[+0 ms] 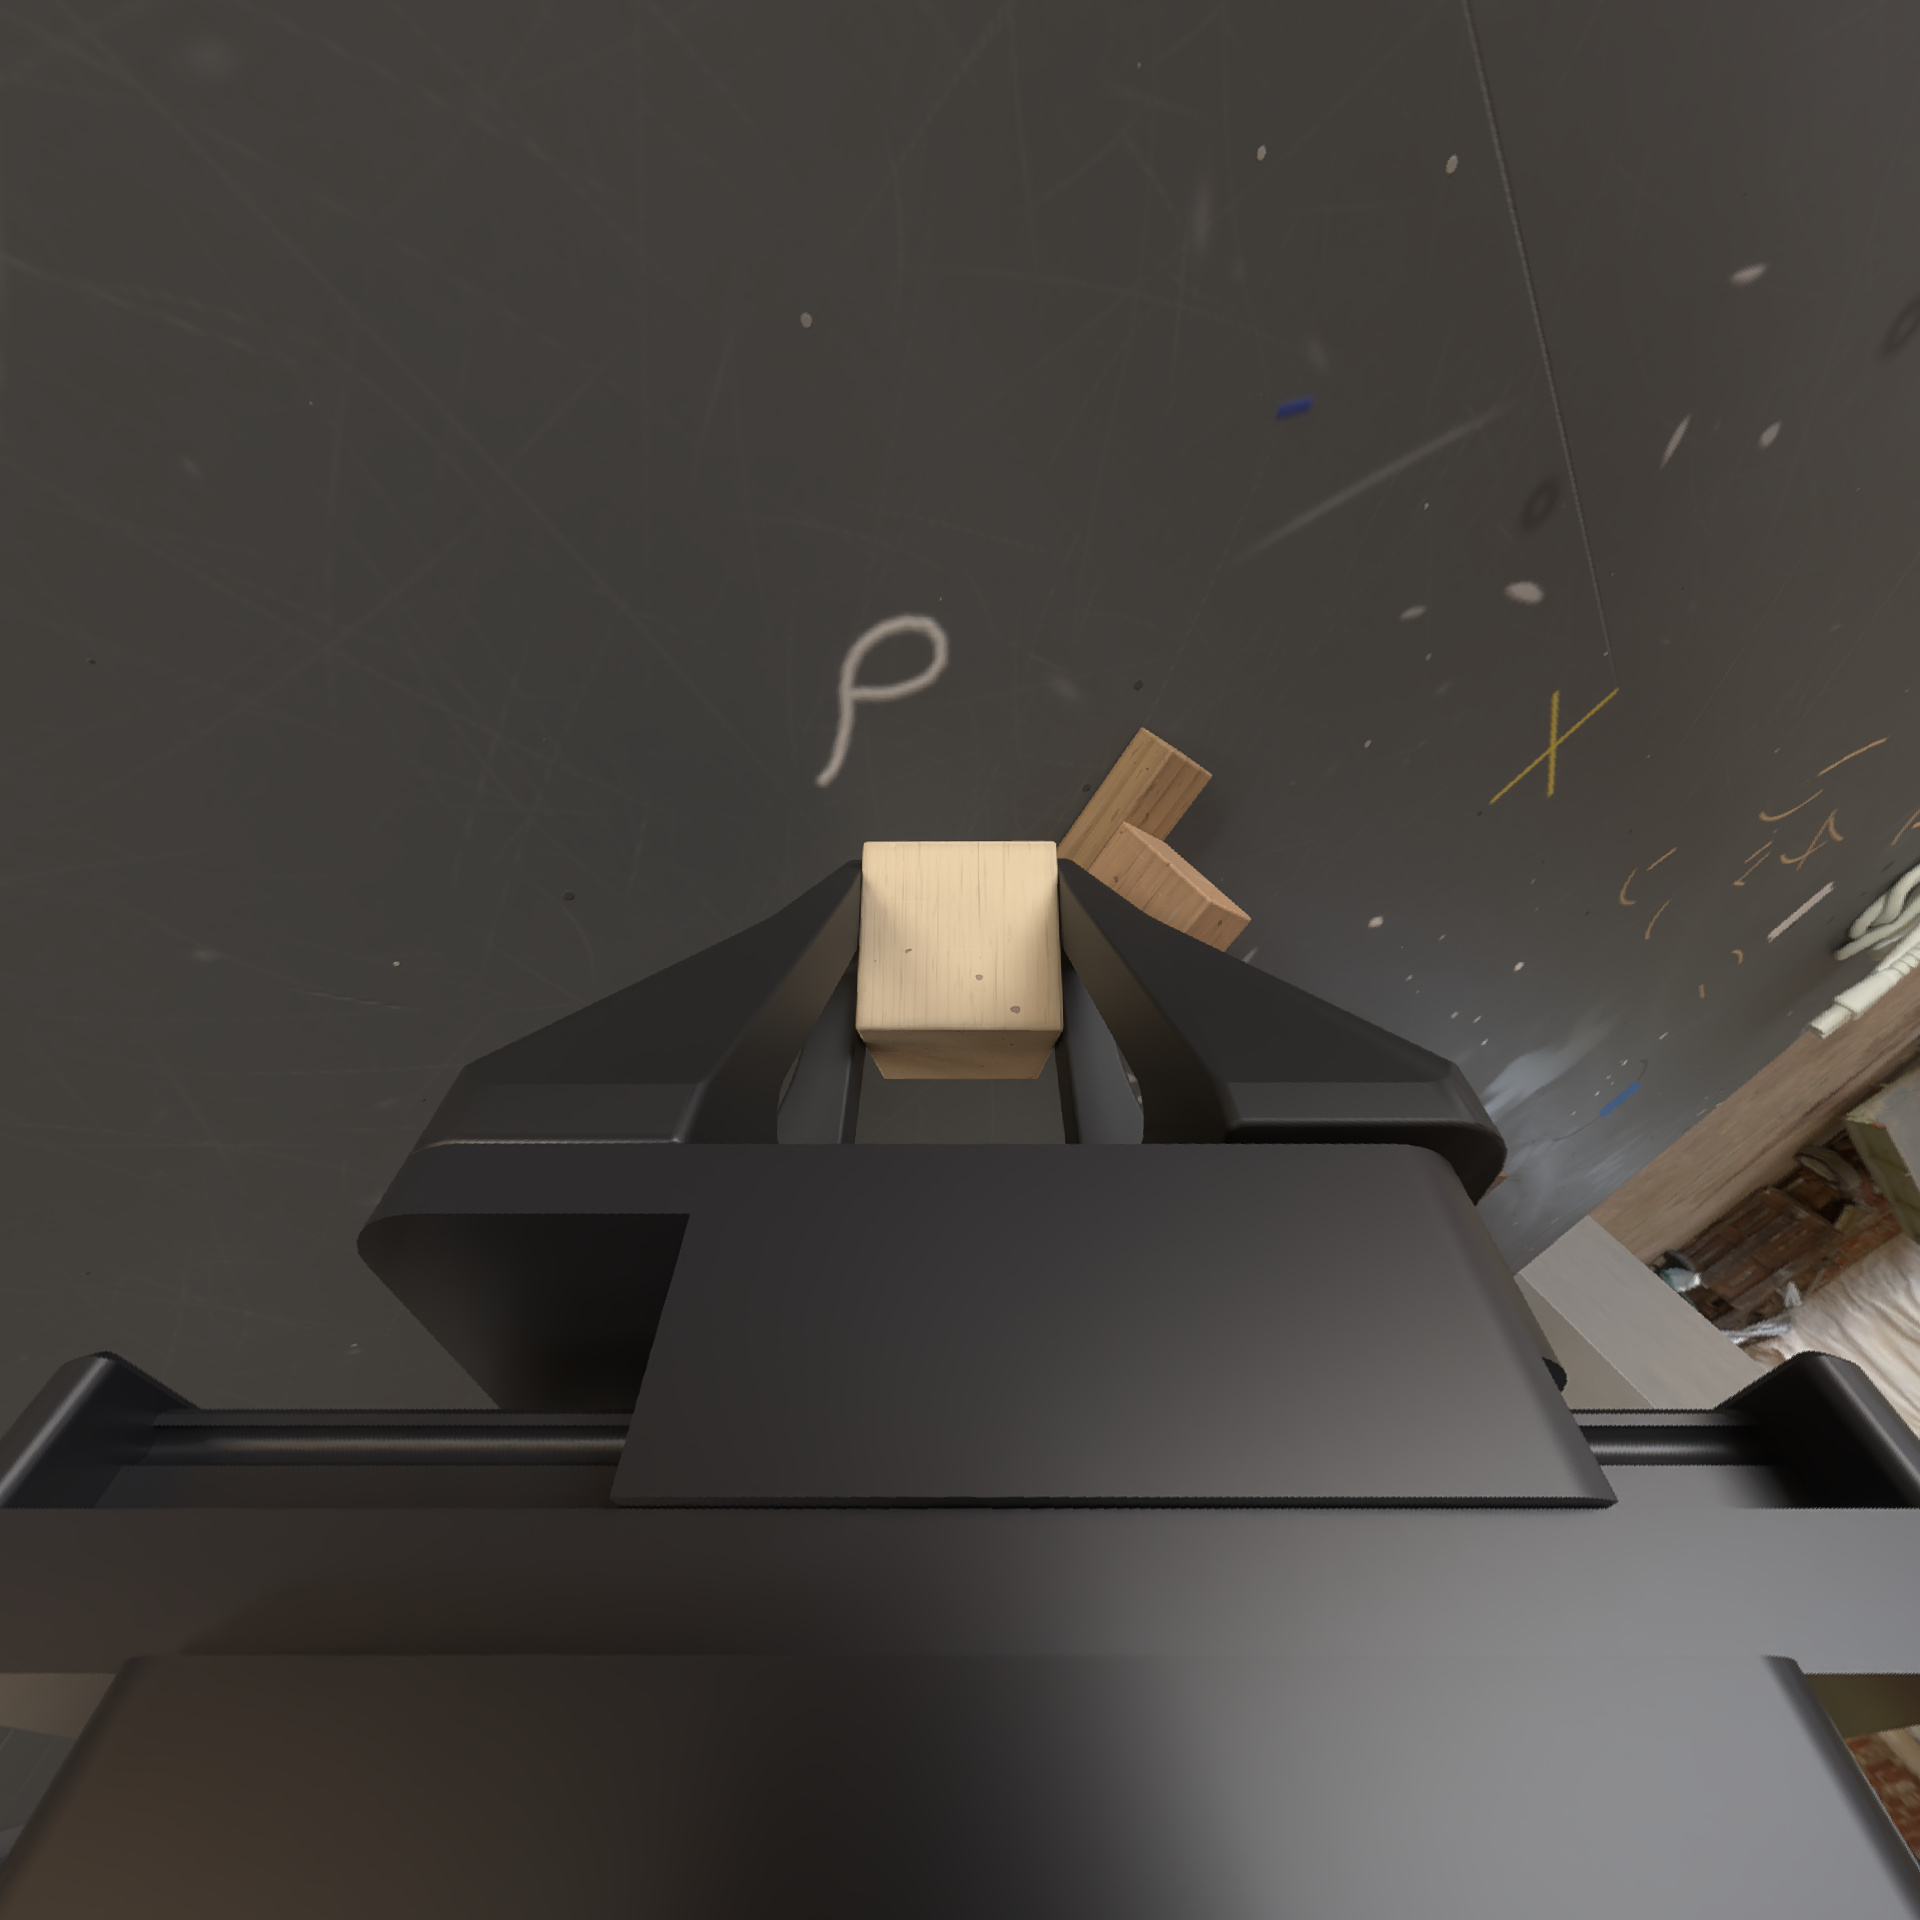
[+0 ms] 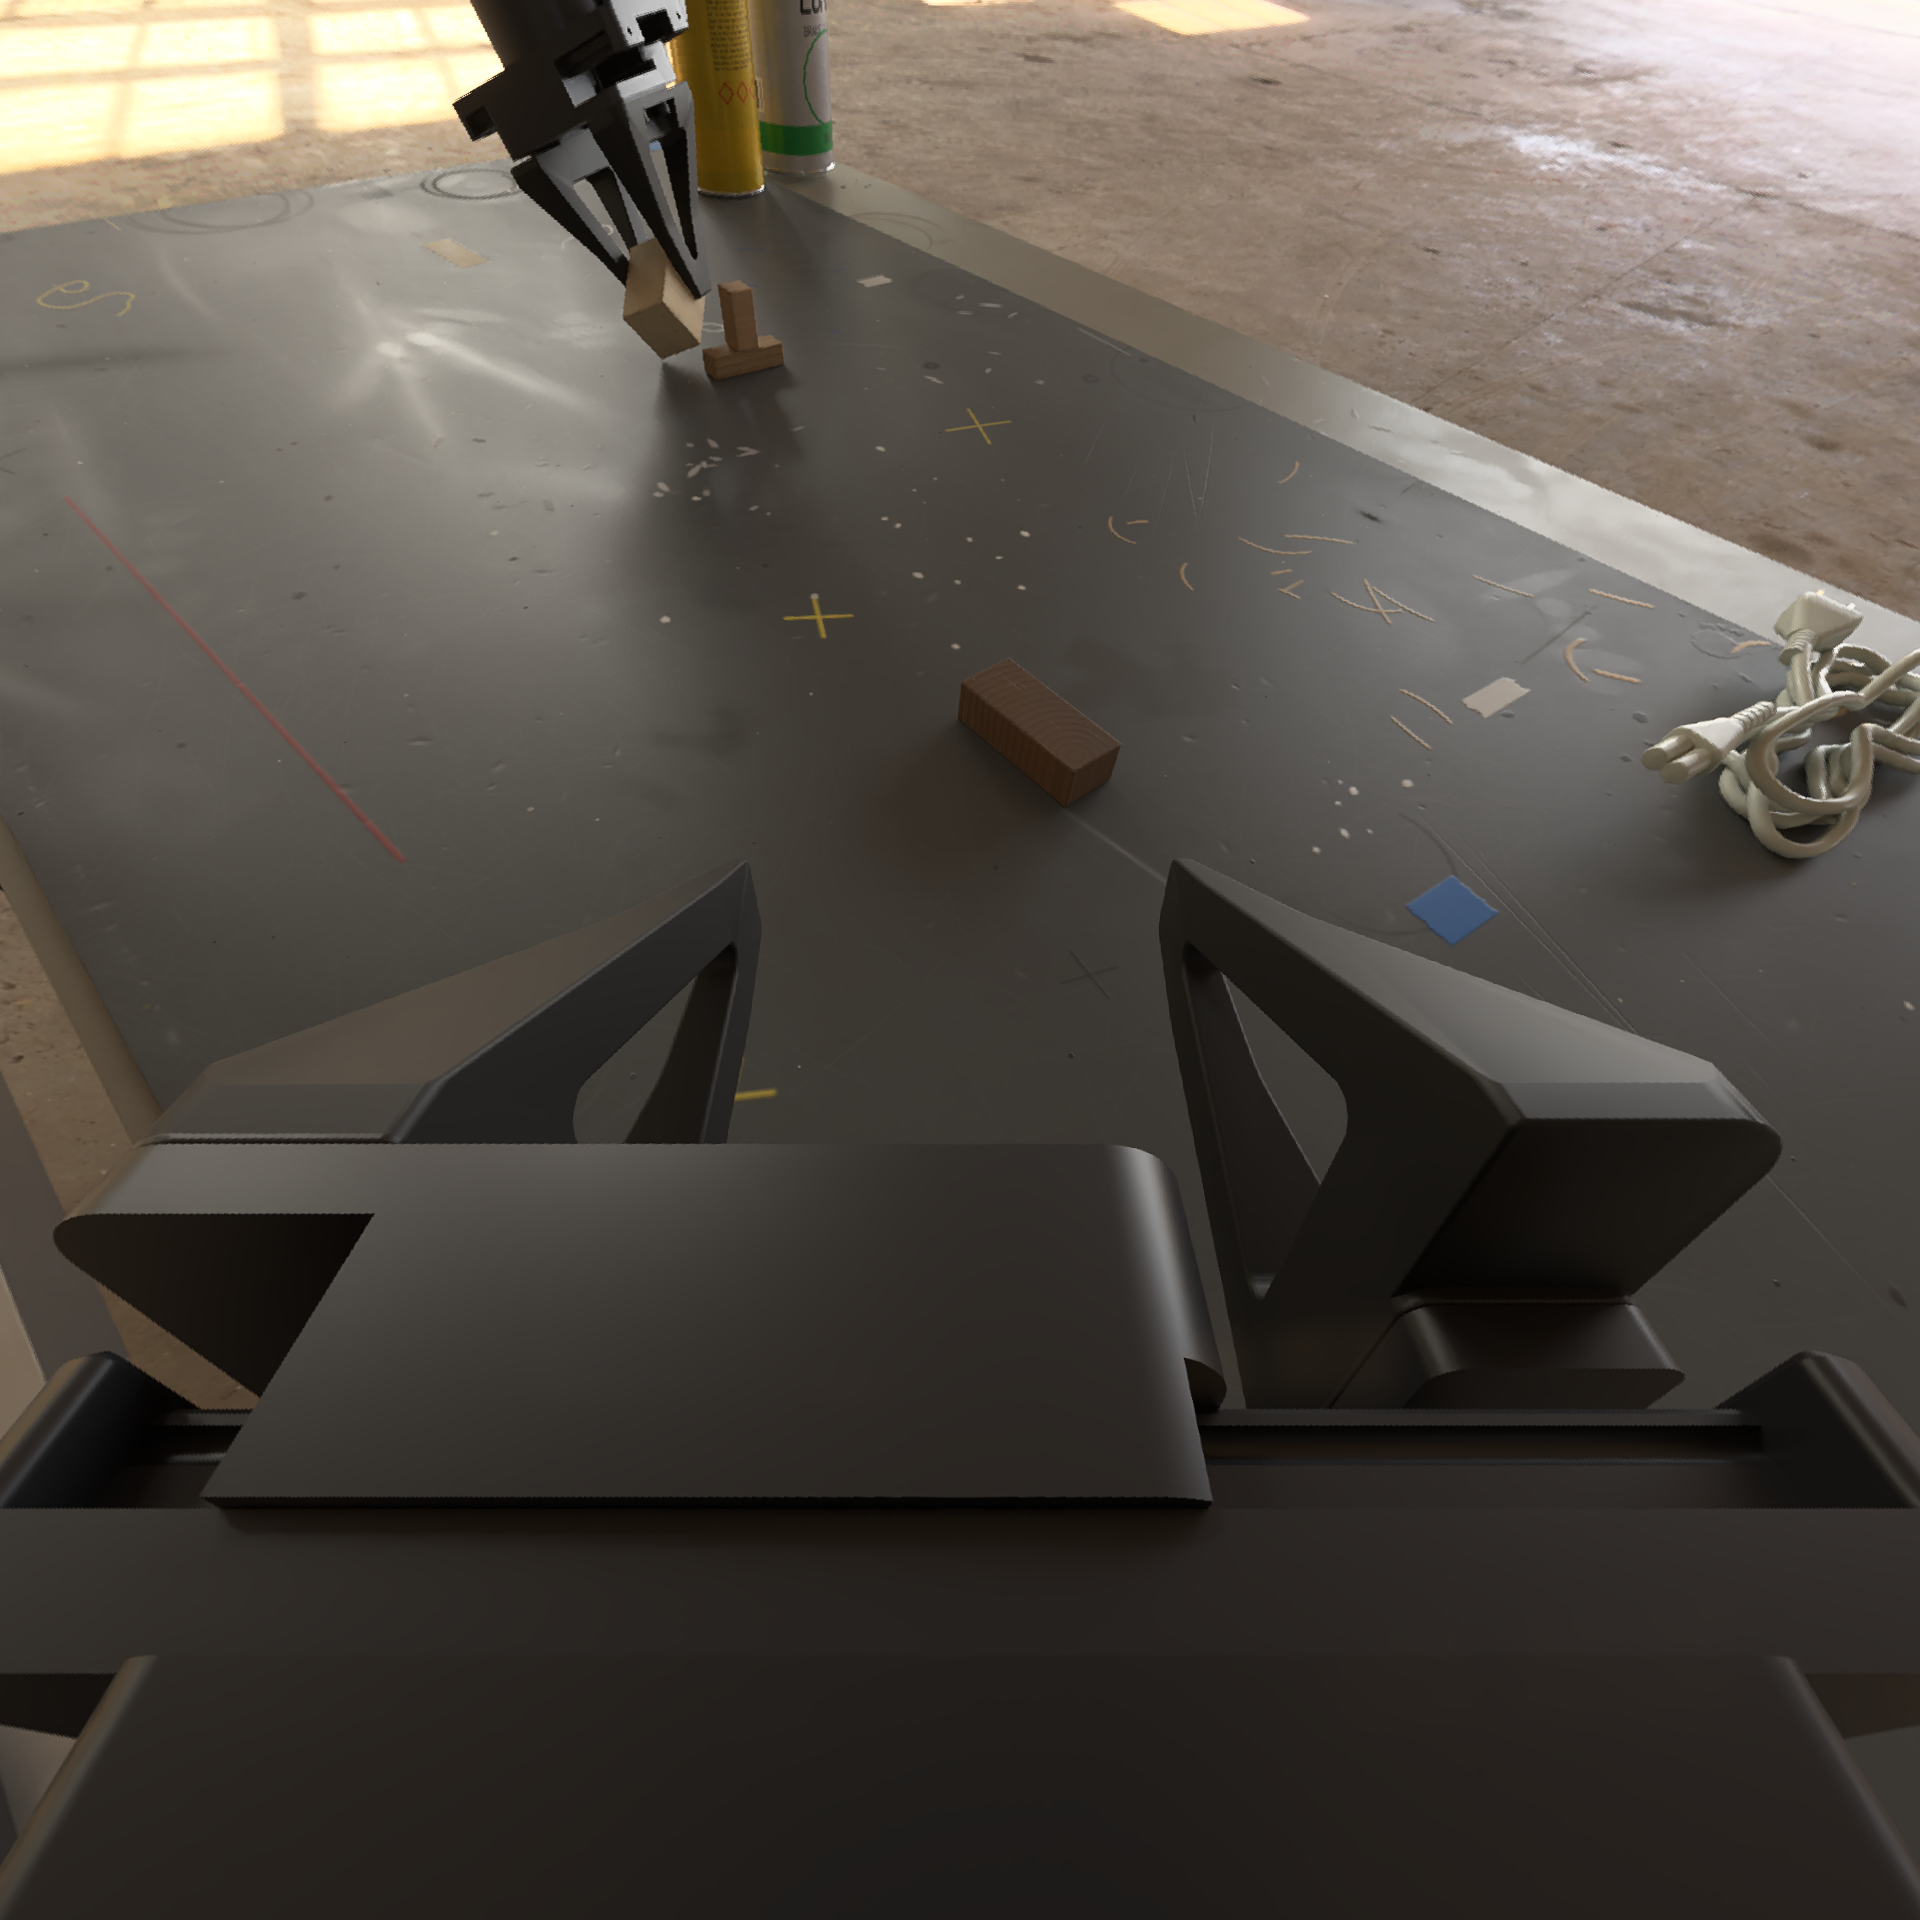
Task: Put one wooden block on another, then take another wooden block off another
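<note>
The left gripper (image 1: 958, 894) is clenched on a pale rectangular wooden block (image 1: 958, 940), held clear of the scuffed dark grey table (image 2: 416, 623), with a tan wooden block standing upright on a flat tan block (image 1: 1169, 883) just beyond at two o'clock. The right gripper (image 2: 958, 894) hangs released, fingers spread wide with nothing between them. A dark brown wooden block (image 2: 1037, 730) lies alone at twelve o'clock ahead of it, a coiled white power cable (image 2: 1797, 727) at two o'clock, and two spray cans, yellow (image 2: 727, 104) and white-and-green (image 2: 798, 94), stand at the far table edge.
</note>
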